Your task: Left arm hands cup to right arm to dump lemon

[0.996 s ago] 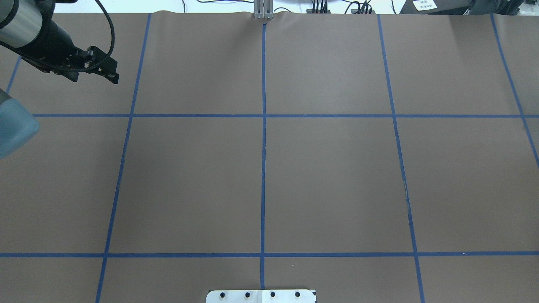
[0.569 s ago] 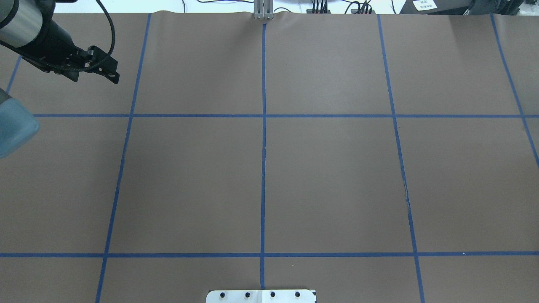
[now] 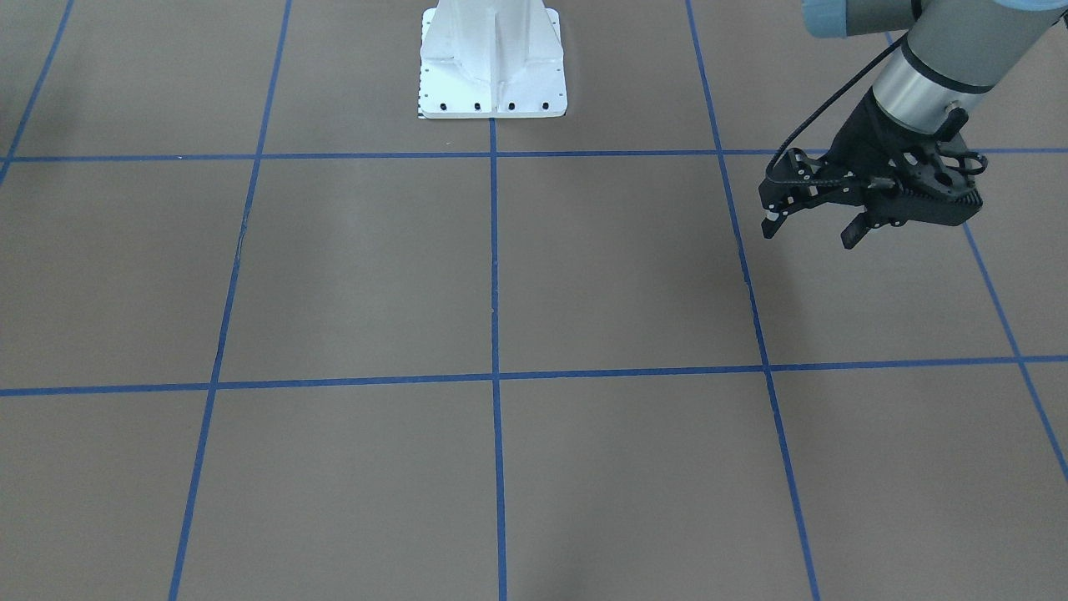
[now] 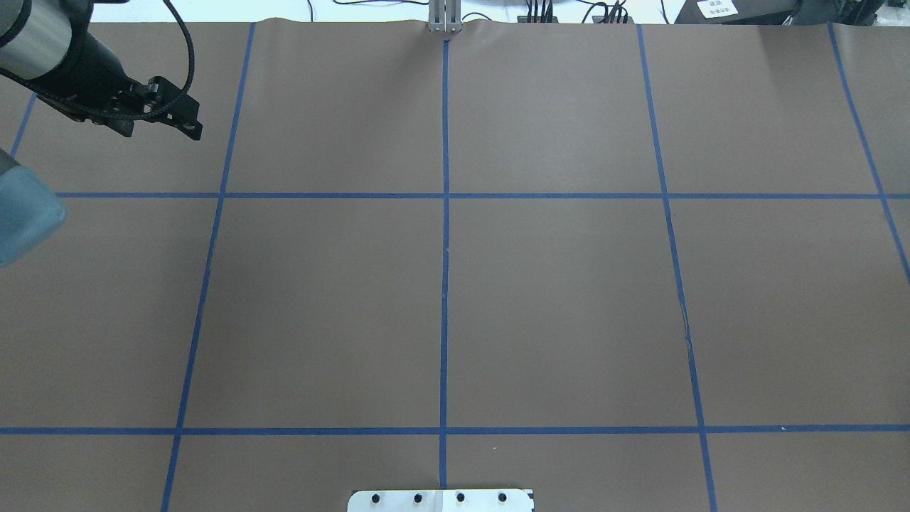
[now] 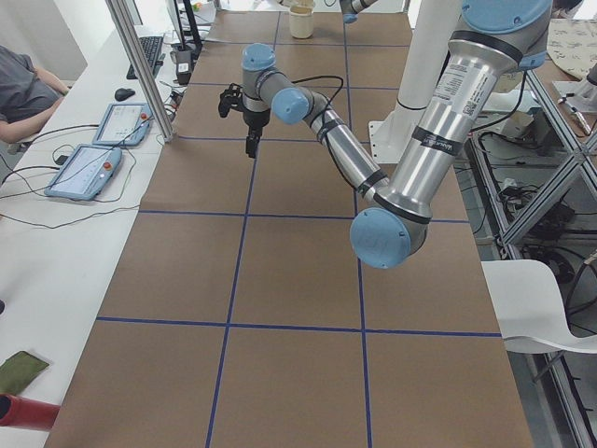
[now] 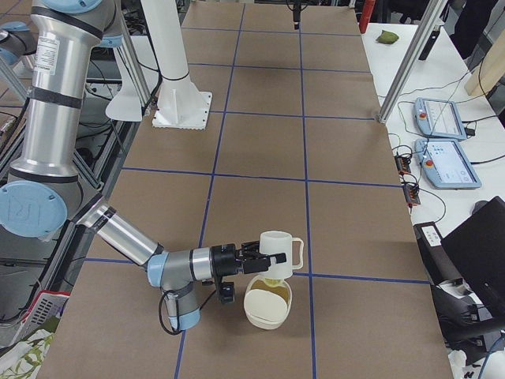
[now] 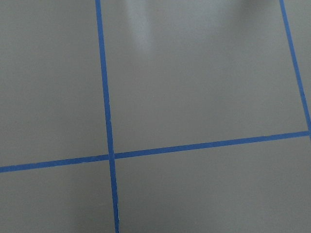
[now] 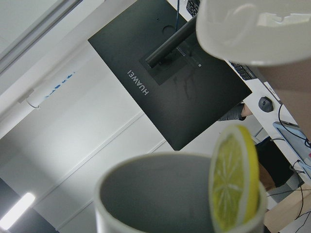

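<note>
Right end effector (image 6: pixel 254 259) reaches the apparently upended cup (image 6: pixel 280 251), contact point hidden.

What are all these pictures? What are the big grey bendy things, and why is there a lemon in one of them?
The bendy things are two robot arms at a brown table marked with blue tape. Every picture shows the same moment from a different camera: one above, one facing the robot, one at each end of the table, and one on each wrist. The left arm hovers over bare table, and its gripper is open and empty. At the other end, the right arm carries a white cup tipped over a white bowl. A lemon slice sits at the cup's rim and looks ready to slide out. It looks huge because that wrist camera is so close.
</note>
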`<state>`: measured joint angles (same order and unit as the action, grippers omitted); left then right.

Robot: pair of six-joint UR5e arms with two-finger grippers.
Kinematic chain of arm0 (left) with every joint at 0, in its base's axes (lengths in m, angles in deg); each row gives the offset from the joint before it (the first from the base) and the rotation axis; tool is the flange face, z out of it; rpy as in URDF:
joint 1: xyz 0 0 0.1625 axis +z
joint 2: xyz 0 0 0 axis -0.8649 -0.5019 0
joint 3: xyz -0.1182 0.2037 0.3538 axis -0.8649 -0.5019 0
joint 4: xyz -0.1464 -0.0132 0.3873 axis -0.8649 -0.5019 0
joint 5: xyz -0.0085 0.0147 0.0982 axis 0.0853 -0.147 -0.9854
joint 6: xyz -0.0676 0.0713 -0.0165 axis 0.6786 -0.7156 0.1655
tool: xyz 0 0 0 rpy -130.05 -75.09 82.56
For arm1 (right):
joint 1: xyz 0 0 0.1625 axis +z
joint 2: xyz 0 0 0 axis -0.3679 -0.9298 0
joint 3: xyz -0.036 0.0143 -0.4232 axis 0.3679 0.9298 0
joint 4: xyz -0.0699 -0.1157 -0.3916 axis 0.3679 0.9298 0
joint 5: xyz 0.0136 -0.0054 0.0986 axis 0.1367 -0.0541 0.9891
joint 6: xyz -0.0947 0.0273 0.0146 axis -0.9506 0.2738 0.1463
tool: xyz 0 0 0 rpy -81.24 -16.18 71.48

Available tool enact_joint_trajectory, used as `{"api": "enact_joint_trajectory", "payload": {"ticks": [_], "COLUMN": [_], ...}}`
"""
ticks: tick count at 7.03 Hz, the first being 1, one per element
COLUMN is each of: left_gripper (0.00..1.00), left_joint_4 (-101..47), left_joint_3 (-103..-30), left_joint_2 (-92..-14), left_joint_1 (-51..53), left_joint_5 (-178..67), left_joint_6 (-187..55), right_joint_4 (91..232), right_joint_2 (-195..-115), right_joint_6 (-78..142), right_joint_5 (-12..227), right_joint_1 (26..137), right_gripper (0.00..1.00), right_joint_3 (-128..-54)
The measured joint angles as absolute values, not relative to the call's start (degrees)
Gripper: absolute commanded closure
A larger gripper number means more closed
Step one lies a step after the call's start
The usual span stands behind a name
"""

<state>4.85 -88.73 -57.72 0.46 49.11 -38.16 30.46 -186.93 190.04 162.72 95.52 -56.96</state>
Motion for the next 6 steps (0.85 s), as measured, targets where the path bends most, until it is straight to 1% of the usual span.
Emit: {"api": "enact_joint_trajectory", "payload": {"ticks": [3, 6], "left_gripper": [0.0, 0.0], "left_joint_4": [4.85, 4.85], "left_joint_3": [-88.7, -88.57], "left_joint_2": [-57.72, -57.67], "left_joint_1": [0.46, 0.46], "left_joint_5": [49.11, 49.11], "left_joint_6": [-38.02, -38.02], "right_joint_4": [29.85, 29.9], "right_joint_2": [-186.88, -186.95], "right_joint_6": [190.26, 178.45], "right_joint_5": [162.8, 169.48], "right_joint_1": [95.59, 95.59], "right_gripper": [1.0, 1.0], "right_joint_3": [-56.97, -58.5]}}
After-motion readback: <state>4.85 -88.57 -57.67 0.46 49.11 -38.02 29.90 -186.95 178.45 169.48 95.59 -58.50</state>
